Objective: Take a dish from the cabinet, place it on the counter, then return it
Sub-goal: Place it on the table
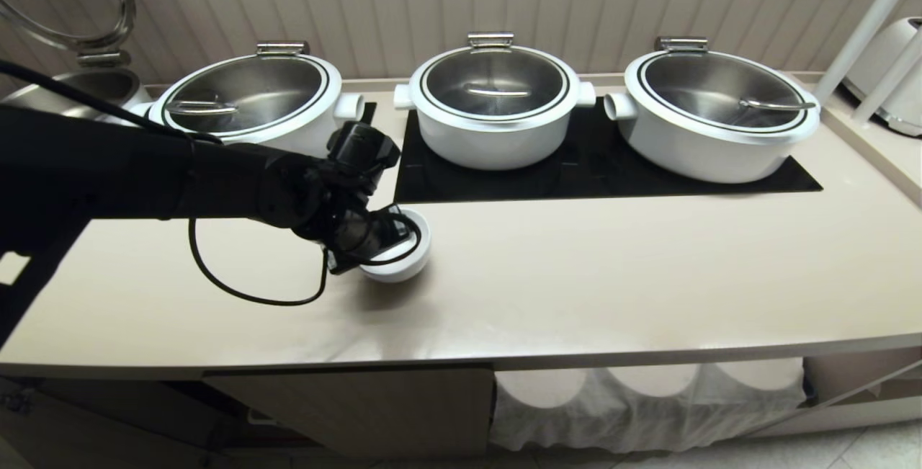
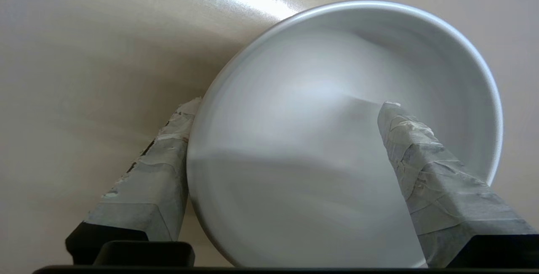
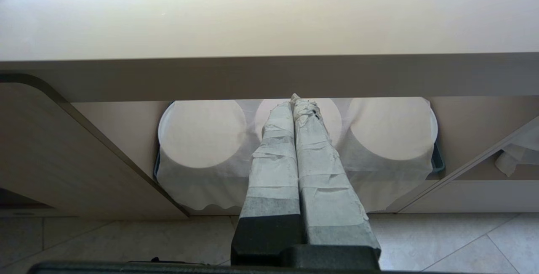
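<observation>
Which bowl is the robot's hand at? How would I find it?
Look at the long beige counter with three big white pots along the back. In front of the leftmost pot, by the robot's black left hand, sits a small white bowl. It is the only little open dish there, with no lid or handles.

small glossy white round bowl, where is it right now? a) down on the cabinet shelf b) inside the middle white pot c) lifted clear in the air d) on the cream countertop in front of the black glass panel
d: the small glossy white round bowl sits on the cream countertop just in front of the black glass panel, with the left gripper open astride its rim, one finger inside and one outside.
</observation>
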`<state>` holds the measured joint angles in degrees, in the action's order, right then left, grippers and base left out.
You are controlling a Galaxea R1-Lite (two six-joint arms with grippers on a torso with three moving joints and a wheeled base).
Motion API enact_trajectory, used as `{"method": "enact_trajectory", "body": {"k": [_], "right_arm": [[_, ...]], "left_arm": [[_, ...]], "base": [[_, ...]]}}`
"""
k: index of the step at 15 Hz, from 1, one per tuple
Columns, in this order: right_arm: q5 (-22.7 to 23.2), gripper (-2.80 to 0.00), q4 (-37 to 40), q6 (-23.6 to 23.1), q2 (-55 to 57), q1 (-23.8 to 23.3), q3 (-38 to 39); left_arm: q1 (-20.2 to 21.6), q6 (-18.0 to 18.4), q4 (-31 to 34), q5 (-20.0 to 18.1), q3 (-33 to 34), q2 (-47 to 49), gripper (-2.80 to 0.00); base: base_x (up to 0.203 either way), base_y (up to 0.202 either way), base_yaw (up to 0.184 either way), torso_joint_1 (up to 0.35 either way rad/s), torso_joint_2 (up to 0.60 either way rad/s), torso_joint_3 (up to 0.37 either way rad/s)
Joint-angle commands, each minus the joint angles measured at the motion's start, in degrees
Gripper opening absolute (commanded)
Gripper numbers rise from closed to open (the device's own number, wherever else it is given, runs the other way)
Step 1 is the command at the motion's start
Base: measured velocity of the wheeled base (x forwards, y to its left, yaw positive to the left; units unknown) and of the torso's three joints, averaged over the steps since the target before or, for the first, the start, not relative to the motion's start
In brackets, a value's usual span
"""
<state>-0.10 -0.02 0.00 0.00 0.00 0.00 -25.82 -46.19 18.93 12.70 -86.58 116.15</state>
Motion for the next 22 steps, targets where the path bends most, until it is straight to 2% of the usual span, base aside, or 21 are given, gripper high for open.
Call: {"method": "enact_trajectory", "body": {"k": [1, 6, 15, 20, 22], "right_arm": [[0.01, -2.8, 0.02, 0.0, 0.0, 0.0, 0.0], [0.01, -2.8, -0.03, 0.0, 0.0, 0.0, 0.0], [0.01, -2.8, -0.06, 0.0, 0.0, 0.0, 0.0], [0.01, -2.8, -0.02, 0.0, 0.0, 0.06, 0.0], [0.01, -2.8, -0.06, 0.0, 0.0, 0.0, 0.0]], "left_arm": [[-0.2, -0.22, -0.03, 0.91, -0.52, 0.13, 0.0], [-0.52, -0.22, -0.04, 2.06, -2.69, 0.13, 0.0], [-1.61, -0.13, 0.23, 3.38, -2.72, -0.49, 0.0], [-1.08, 0.99, 0.32, 3.56, -2.27, -2.4, 0.0], [-0.82, 2.5, 0.32, 4.99, -1.65, -3.45, 0.0]], "base": [[0.0, 0.0, 0.0, 0.0, 0.0, 0.0], [0.0, 0.0, 0.0, 0.0, 0.0, 0.0], [0.0, 0.0, 0.0, 0.0, 0.0, 0.0], [0.0, 0.0, 0.0, 0.0, 0.0, 0.0], [0.0, 0.0, 0.0, 0.0, 0.0, 0.0]]}}
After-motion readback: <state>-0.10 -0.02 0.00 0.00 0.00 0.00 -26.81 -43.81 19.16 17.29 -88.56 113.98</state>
